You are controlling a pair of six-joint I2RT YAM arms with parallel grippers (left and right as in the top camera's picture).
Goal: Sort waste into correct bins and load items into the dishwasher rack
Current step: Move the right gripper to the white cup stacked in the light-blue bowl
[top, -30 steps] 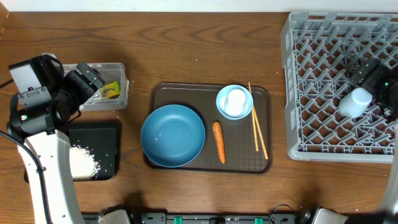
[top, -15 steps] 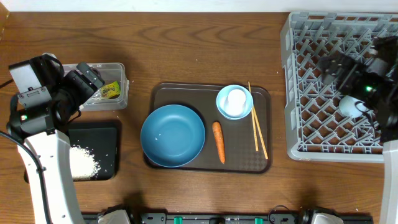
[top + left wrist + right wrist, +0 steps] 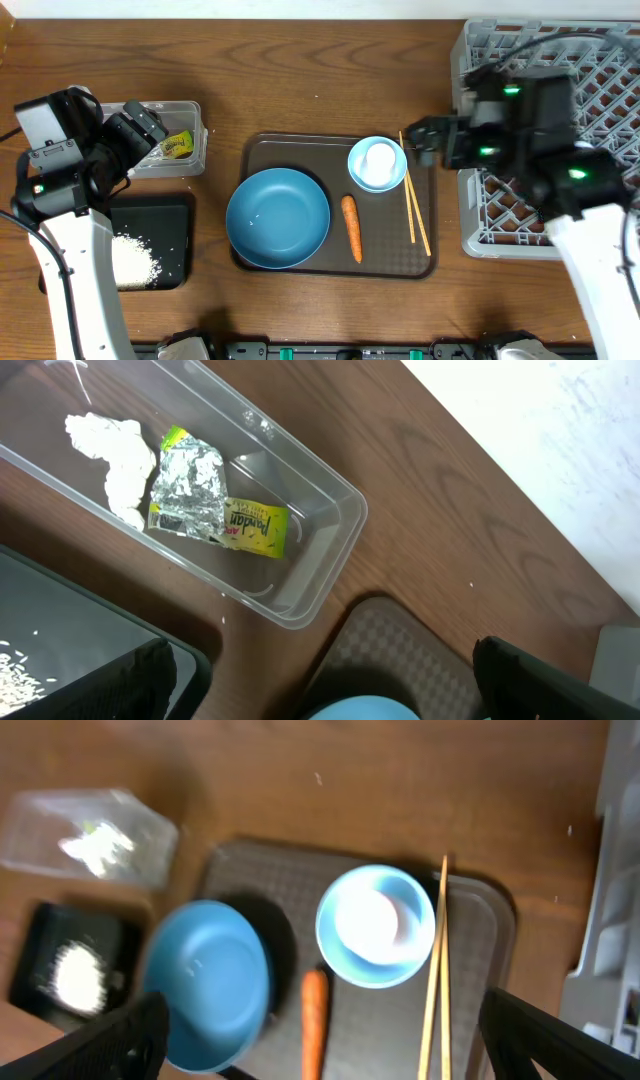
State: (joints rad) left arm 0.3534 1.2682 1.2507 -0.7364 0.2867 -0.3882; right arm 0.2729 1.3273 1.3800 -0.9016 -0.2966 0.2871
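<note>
Seen from overhead, the left jaws hang over one end of the tub (image 3: 200,130), with the black tray (image 3: 160,215) close beside them. I judge they are held there because both bins are within short reach. The right jaws are at the edge of the brown tray (image 3: 395,255), just beside the small bowl (image 3: 377,163) and over the far ends of the chopsticks (image 3: 414,205), probably to take the next item for the rack (image 3: 620,50) behind them. I count one big bowl (image 3: 277,218), one small bowl with something white and round inside, one carrot (image 3: 351,227), two chopsticks, and one heap of rice (image 3: 133,262) in the black tray. In the left wrist view the jaws stand apart with nothing between them. Ahead of them the tub holds one foil wrapper (image 3: 190,500), one packet (image 3: 255,528) and one white crumpled scrap (image 3: 110,445). The right wrist view is blurred, but the jaws are apart and empty there too. The small bowl lies ahead between them, the chopsticks toward the right side, and the carrot nearer, not yet in a bin.
</note>
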